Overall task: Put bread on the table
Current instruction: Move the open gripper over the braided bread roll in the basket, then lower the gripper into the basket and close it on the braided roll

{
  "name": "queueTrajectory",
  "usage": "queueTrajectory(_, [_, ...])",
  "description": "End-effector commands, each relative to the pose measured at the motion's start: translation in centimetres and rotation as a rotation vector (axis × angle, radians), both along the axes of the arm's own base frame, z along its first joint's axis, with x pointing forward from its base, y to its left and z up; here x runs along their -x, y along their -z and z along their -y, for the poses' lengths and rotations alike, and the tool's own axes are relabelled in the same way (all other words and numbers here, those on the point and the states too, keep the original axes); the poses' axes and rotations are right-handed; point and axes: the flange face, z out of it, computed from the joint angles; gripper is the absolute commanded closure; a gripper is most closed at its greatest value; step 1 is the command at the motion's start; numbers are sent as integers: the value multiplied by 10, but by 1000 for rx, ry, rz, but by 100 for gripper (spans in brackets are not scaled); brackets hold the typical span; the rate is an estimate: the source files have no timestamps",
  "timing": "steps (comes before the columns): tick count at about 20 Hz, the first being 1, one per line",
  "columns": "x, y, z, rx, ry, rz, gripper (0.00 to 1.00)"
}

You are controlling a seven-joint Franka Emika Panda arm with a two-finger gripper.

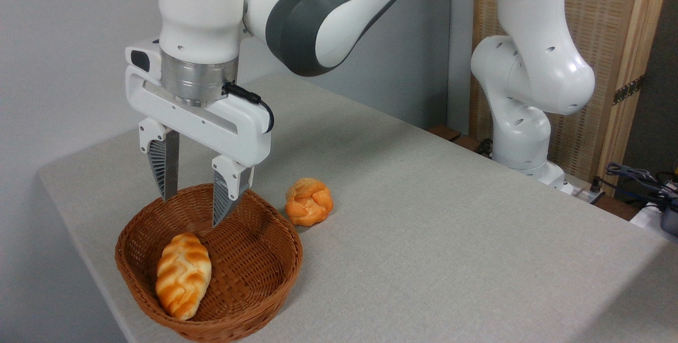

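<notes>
The gripper (pixel 193 210) is held spread and empty over the far part of the basket (pixel 275 274). The bread (pixel 183 274) lies at its near left wall. The rim could be struck, or the basket dragged across the table (pixel 424 216).

A golden-brown oval loaf with a pale zigzag braid (pixel 183 275) lies in the brown woven wicker basket (pixel 265 274), against its near-left wall; the white two-finger gripper (pixel 194 209) hangs above the basket's far side, jaws apart and empty; a round orange knotted bun (pixel 309 201) sits on the grey-beige tabletop (pixel 450 226) just beside the basket.
</notes>
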Motion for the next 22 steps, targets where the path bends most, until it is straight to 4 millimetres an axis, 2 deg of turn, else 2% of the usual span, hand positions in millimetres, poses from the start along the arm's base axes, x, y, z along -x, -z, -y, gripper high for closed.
queueTrajectory(1, [-7, 27, 10, 14, -19, -2, 2])
queueTrajectory(5, [-16, 53, 34, 6, -35, -9, 5])
queueTrajectory(11, [-30, 93, 50, 0, -60, -4, 4])
queueTrajectory(17, [-37, 115, 53, -48, -68, 6, 4])
queueTrajectory(21, [-36, 121, 55, -100, -32, 3, 5])
queueTrajectory(22, [-35, 123, 58, -124, -12, 1, 12])
